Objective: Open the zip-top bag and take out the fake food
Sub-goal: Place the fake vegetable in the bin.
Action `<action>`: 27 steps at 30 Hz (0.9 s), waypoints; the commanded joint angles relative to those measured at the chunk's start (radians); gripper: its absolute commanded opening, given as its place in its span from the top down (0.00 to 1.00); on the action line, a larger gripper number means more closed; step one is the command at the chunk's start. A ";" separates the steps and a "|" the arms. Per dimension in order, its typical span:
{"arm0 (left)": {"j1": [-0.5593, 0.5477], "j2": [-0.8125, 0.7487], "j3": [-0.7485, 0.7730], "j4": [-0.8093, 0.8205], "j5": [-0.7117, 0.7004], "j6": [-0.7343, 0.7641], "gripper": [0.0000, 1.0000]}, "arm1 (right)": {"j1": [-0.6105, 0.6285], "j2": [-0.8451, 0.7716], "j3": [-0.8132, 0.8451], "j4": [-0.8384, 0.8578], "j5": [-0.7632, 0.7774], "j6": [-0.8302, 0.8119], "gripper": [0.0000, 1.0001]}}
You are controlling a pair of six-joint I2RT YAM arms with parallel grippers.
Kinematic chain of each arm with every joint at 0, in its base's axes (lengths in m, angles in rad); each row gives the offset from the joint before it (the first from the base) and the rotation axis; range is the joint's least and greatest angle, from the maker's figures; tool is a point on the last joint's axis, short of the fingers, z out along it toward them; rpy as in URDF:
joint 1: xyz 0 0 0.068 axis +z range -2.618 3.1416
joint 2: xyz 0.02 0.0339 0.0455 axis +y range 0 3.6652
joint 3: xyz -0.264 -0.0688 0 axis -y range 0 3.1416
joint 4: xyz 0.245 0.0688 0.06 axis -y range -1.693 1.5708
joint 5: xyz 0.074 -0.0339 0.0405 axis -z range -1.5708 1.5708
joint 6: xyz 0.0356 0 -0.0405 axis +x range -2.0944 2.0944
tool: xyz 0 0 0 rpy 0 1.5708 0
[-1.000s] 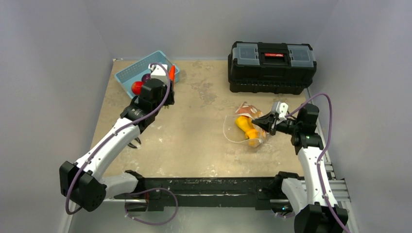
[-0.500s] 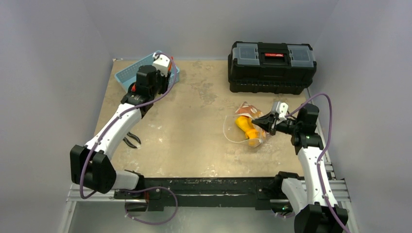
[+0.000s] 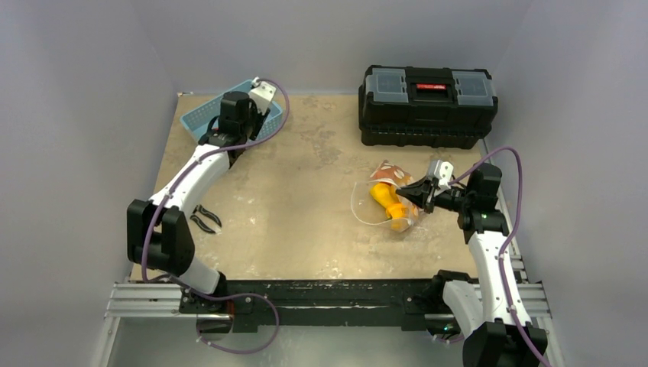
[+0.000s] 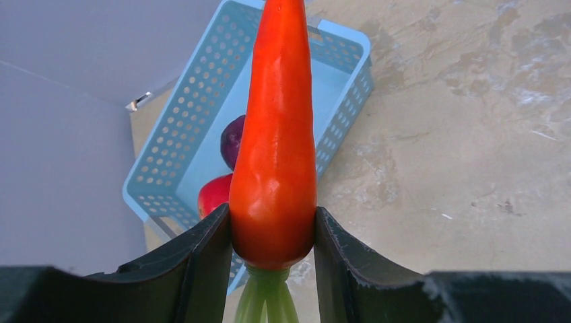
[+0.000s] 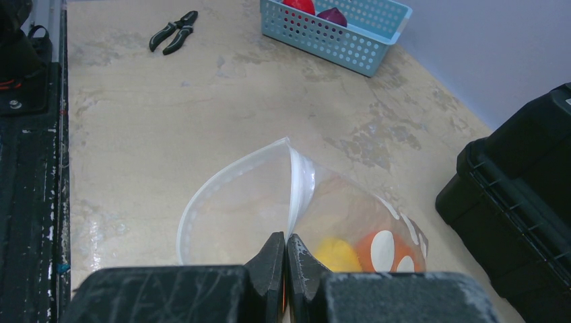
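The zip-top bag (image 3: 386,205) lies right of centre with its mouth gaping toward the left. My right gripper (image 5: 286,245) is shut on the white zip strip (image 5: 299,182) of its upper lip and holds that lip up. Yellow fake food (image 5: 337,254) and an orange piece (image 5: 367,250) show through the dotted plastic. My left gripper (image 4: 273,235) is shut on an orange-red carrot (image 4: 276,148) by its thick end, green stalk down, above the light-blue basket (image 4: 182,134). A red piece (image 4: 214,194) and a purple piece (image 4: 233,140) lie in that basket.
A black toolbox (image 3: 426,103) stands at the back right, close behind the bag. Black pliers (image 3: 202,222) lie near the left edge. The basket (image 3: 200,115) sits in the back left corner against the walls.
My left arm has stretched toward the back left, carrying the carrot farther over the basket. The right gripper and the bag have not moved.
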 commanded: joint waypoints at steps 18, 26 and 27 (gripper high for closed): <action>0.058 0.229 0.182 0.012 -0.174 0.165 0.95 | 0.003 -0.018 0.012 0.001 -0.017 -0.012 1.00; 0.078 0.295 0.205 0.017 -0.208 0.181 0.76 | 0.002 -0.016 0.010 0.003 -0.017 -0.012 1.00; 0.083 0.304 0.210 0.014 -0.214 0.181 0.74 | 0.003 -0.015 0.011 0.003 -0.016 -0.012 1.00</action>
